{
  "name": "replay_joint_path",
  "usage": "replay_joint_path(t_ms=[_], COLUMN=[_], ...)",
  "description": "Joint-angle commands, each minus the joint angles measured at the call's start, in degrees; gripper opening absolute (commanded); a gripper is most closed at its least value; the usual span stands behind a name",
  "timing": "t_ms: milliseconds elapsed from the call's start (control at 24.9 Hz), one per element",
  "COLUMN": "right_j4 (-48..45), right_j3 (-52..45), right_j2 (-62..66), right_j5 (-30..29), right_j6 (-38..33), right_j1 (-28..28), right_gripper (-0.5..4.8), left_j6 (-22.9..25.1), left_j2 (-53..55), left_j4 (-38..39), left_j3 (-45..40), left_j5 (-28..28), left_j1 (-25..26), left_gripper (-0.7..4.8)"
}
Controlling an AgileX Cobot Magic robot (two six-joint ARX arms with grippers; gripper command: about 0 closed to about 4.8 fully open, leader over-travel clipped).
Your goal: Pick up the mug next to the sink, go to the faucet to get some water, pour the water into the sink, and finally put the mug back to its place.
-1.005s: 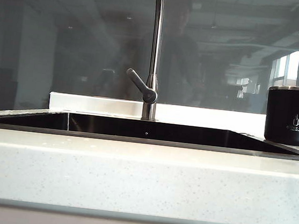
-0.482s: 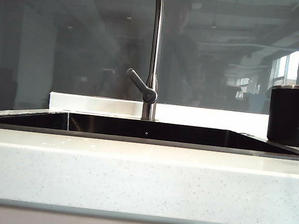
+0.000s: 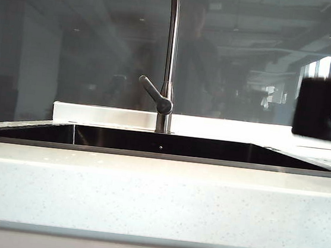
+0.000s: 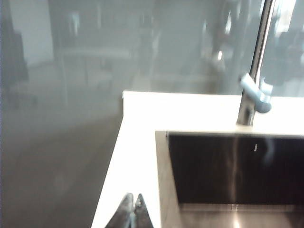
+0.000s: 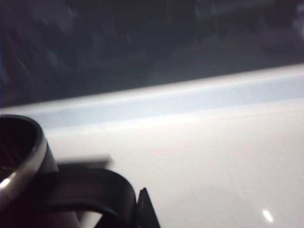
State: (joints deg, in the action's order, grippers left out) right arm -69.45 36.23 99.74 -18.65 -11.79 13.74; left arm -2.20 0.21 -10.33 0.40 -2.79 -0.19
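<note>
While the pale speckled counter (image 3: 157, 201) fills the near ground of the exterior view, one sink (image 3: 198, 148), one faucet (image 3: 170, 58) and one mug (image 3: 321, 109) make up the task's things, and two grippers show only in their wrist views. Nearest, the sink is a single dark basin, its long axis running from nine o'clock to three o'clock across the counter. Behind its far rim, a little toward eleven o'clock of centre, the faucet rises straight to twelve o'clock, its short lever angled toward ten o'clock. The mug, blurred, hangs at three o'clock of the exterior view, clear of the counter, upright with a slight tilt, its long axis near vertical and its handle toward three o'clock. In the right wrist view the right gripper (image 5: 140, 209) sits at the mug's black handle (image 5: 90, 187), beside the steel rim (image 5: 28, 164); its jaws look drawn in on the handle, gripping it. The left gripper (image 4: 132, 211) hovers over the counter beside the sink's corner, fingertips pressed together and holding nothing.
</note>
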Motion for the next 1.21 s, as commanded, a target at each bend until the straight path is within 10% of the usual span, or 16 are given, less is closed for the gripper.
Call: replay_joint_path(t_ms=[40,322,523,1206], right_j4=[2.43,40.06,50.18,54.34], right_j3=[1.31,20.13,36.52,58.99], right_j2=[-4.46,-11.93,-5.07,7.19], right_j5=[-0.42,6.75,18.82,20.35], right_j6=[-7.23,-4.98,7.85,6.91], right_j1=[-3.80,-24.79,-36.20,-38.12], right_gripper=[-0.08,-0.08,-0.08,-0.08], left_j6=[-0.68,-6.84,-6.84,-6.88], left_j2=[0.07,2.45,6.67,8.76], left_j4=[-3.08,-6.93,-9.11,-11.63], left_j3=[0.17,0.33,0.35,0.28], left_j5=[0.00,-0.24,-1.11,-4.50], left_j1=[0.09,0.09,0.09,0.07], left_gripper=[-0.05,-0.05,-0.05,-0.05])
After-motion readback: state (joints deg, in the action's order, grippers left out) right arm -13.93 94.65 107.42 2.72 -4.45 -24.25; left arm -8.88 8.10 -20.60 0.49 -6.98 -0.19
